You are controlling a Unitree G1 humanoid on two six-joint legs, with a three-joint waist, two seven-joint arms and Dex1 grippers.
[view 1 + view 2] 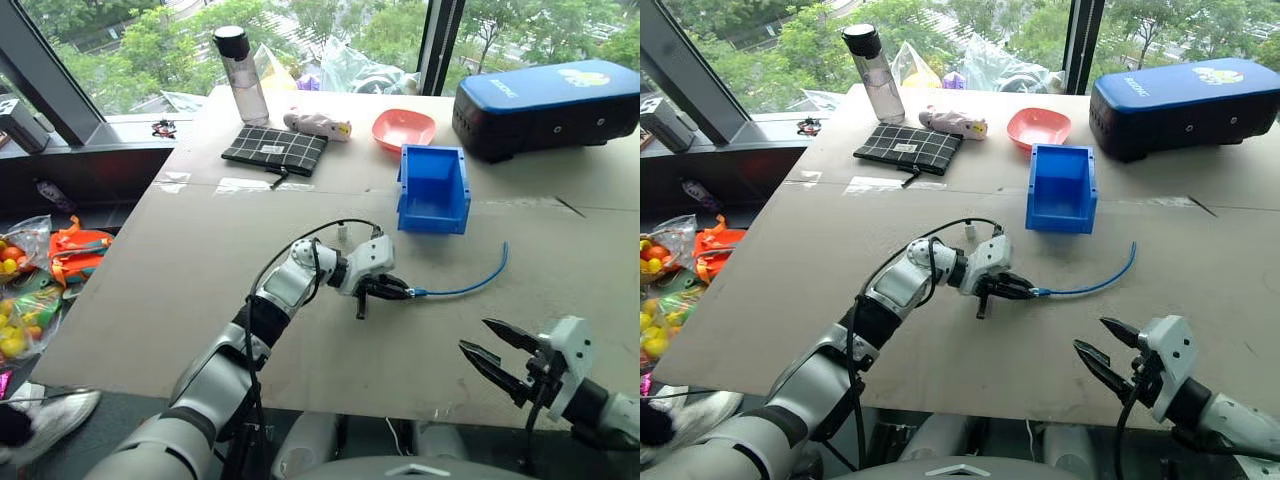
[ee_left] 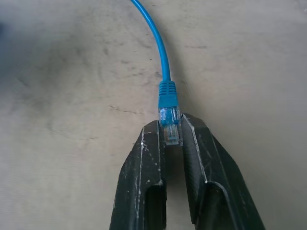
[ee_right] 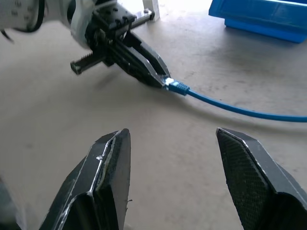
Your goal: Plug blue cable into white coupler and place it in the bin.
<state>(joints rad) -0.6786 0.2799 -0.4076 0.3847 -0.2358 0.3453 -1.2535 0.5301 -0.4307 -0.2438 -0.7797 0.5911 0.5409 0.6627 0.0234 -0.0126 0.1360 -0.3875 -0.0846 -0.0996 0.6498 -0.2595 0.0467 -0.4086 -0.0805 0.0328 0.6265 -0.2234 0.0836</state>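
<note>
- Left of the bin (image 1: 433, 190) and nearer to me, my left end effector (image 1: 400, 291) lies low over the surface (image 1: 180, 290), its two black fingers (image 2: 144, 158) pressed together on the clear plug at one end of the blue cable (image 1: 465, 288). The left wrist view shows that plug pinched between the pads, with the blue boot just past the tips.
- From that grip the blue cable runs right across the surface, lying flat, and curves up toward the bin's right side; its far end rests on the surface a little short of the bin, touching nothing.
- Just beyond my left wrist stands a small white object (image 1: 342, 233), upright on the surface. I take it to be the white coupler, though it is too small to be sure. It is apart from the cable and apart from my fingers.
- The bin itself sits upright and open, and I see nothing in it.
- Right of the bin and much nearer to me, my right end effector (image 1: 497, 352) hovers with its fingers well apart and nothing between them, pointing toward the held plug.
- As I judge it, the first step alone is done: one plug is in hand. Taking up the coupler, pushing the plug into its socket, and setting the joined pair in the bin are all left.
</note>
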